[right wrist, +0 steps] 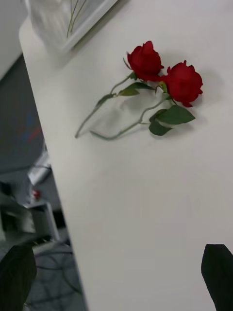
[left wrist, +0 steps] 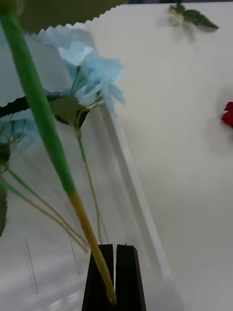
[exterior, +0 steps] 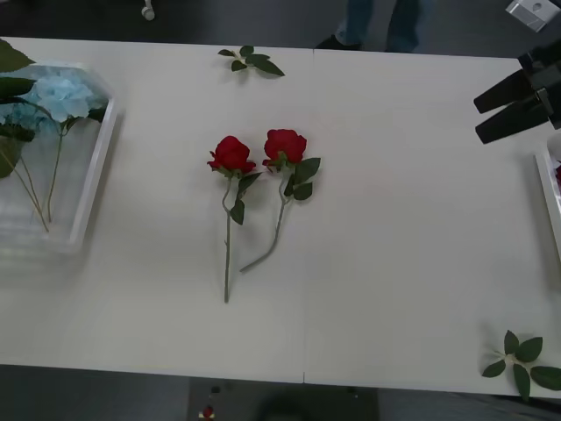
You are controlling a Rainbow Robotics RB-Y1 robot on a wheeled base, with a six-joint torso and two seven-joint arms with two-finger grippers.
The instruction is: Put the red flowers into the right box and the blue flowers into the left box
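holding a long green stem [left wrist: 41, 116] between black fingers that are pressed together, the left gripper [left wrist: 115, 277] hangs over the left box [left wrist: 138, 194], and in its wrist view the stem runs up past the blue flowers [left wrist: 92, 73] already lying in that box. which bloom sits on the held stem cannot be told, since its head is cut off by the frame edge. my reading is that this is a blue flower being delivered, so the step in hand is placement into the left box; the next move would call for lowering the stem among the others and parting the fingers without dragging the stems already there.

the right gripper [exterior: 513, 105] hovers above the desk [exterior: 394, 219] just beside the right box [exterior: 548, 189], fingers spread wide and holding nothing; its wrist view has the two black fingertips [right wrist: 218, 272] at the corners, well apart. two red flowers [exterior: 259, 153] lie side by side at mid-desk, blooms touching, stems trailing toward the robot, still to be moved.

the front view gives what the wrist views lack: the right box's rim, and the loose leaf sprig [exterior: 524, 360] at the near right corner. the left wrist view alone gives the pinch on the stem; the right wrist view shows the roses' leaves overlapping.
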